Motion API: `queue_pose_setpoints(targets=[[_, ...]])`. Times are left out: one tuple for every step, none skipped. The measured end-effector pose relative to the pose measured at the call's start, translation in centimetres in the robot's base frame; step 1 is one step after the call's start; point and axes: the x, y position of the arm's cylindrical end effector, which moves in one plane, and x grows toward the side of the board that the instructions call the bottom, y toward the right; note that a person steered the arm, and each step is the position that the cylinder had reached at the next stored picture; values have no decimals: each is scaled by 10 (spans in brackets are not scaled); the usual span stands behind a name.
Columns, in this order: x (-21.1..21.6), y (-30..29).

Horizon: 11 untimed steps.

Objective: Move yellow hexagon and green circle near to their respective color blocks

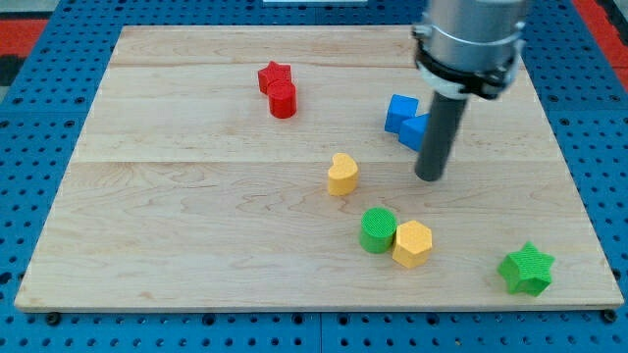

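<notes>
The yellow hexagon (413, 243) lies low on the board, right of centre, touching the green circle (378, 230) on its left. The yellow heart (342, 174) sits above and left of them, near the board's middle. The green star (527, 269) lies near the board's bottom right corner. My tip (430, 177) rests on the board above the hexagon and right of the yellow heart, apart from both, just below the blue blocks.
Two blue blocks (406, 120) touch each other just above my tip, partly behind the rod. A red star (274, 75) and a red cylinder (283, 99) touch at the upper middle. The wooden board (177, 226) lies on a blue perforated table.
</notes>
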Motion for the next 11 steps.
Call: queue_pose_setpoints(targets=[[44, 22], [102, 24], [114, -22], [81, -42], [44, -52], [13, -68], [4, -103], [-1, -111], [14, -132], [40, -108], [47, -55]])
